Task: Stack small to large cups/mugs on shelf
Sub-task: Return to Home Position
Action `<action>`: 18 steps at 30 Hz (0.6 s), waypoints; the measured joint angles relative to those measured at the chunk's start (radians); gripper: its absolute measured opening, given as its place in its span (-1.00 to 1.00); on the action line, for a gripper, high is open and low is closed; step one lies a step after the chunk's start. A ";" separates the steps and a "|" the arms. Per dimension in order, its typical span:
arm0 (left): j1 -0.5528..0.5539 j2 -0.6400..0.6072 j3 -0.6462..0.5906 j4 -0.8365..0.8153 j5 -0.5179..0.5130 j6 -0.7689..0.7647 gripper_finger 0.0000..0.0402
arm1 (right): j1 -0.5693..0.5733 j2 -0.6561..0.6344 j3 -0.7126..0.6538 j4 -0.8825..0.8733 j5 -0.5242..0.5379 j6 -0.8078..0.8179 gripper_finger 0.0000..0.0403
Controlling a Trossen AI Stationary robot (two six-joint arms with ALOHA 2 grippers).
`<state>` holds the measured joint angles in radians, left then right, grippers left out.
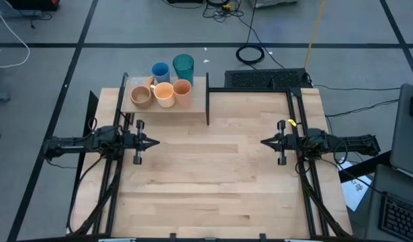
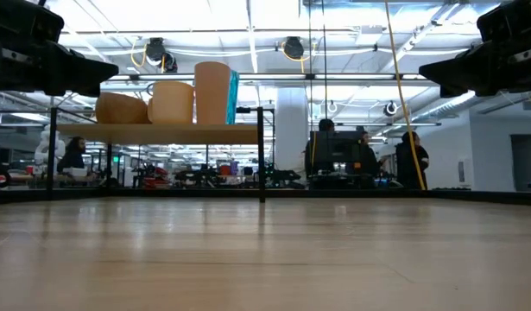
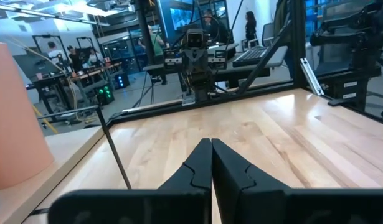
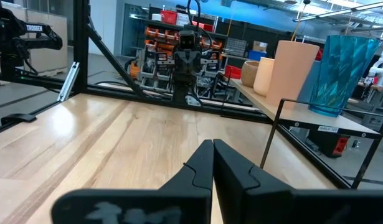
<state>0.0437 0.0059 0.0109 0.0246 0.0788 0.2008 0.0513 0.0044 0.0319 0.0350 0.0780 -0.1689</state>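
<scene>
Five cups stand upright in a cluster on the shelf [image 1: 196, 106] at the table's far left: a teal tumbler [image 1: 183, 66], a blue cup [image 1: 160, 71], an orange cup [image 1: 182, 90], a peach mug [image 1: 164, 94] and a tan handled mug [image 1: 140, 96]. The shelf is a raised wood board in a black frame. My left gripper [image 1: 156, 142] hovers shut at the table's left side, pointing level toward the right. My right gripper [image 1: 263, 142] hovers shut at the right side, facing it. Both hold nothing.
A black keyboard [image 1: 266, 78] lies at the table's far right edge. Black frame rails [image 1: 307, 181] run along the table's left and right sides. The wide wood tabletop [image 1: 213, 181] stretches between the two grippers. People stand in the room beyond.
</scene>
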 joint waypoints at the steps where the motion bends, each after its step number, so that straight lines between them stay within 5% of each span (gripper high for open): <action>1: 0.000 0.000 0.000 0.000 0.000 -0.003 -0.98 | 0.000 0.000 0.000 0.000 0.000 0.000 -1.00; 18: 0.000 0.000 0.000 0.001 -0.001 -0.048 -0.97 | 0.000 0.000 0.000 0.000 0.000 0.000 -1.00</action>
<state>0.0437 0.0059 0.0109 0.0257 0.0777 0.1529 0.0513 0.0044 0.0320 0.0349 0.0780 -0.1691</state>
